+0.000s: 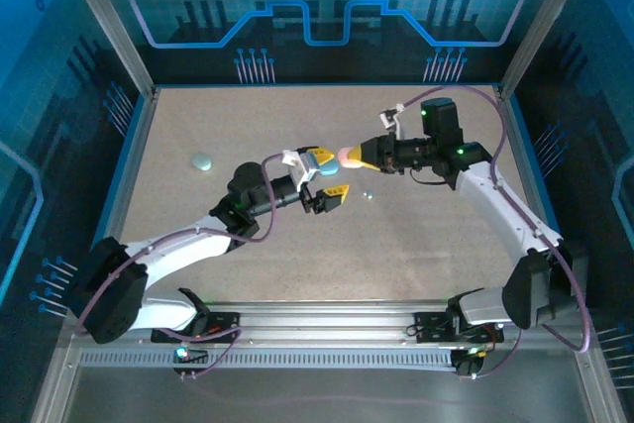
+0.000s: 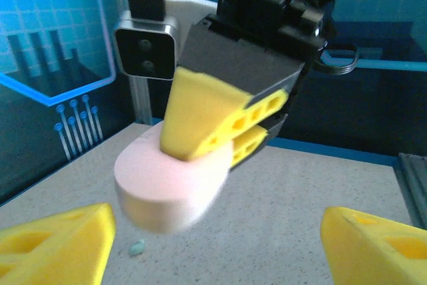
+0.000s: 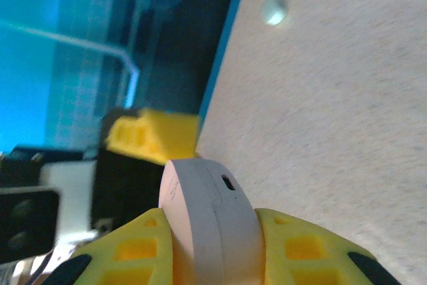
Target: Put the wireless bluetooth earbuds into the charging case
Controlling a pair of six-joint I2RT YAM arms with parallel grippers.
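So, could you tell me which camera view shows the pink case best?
The left wrist view: most of the pink case shows, pinched in the right end effector. The right wrist view gives its seamed edge close up; the top view, a small pink patch.

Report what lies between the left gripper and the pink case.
In the left wrist view, mostly bare table, with one tiny pale-blue earbud lying on it near the open fingers of the left gripper. The right gripper holds the pink case.
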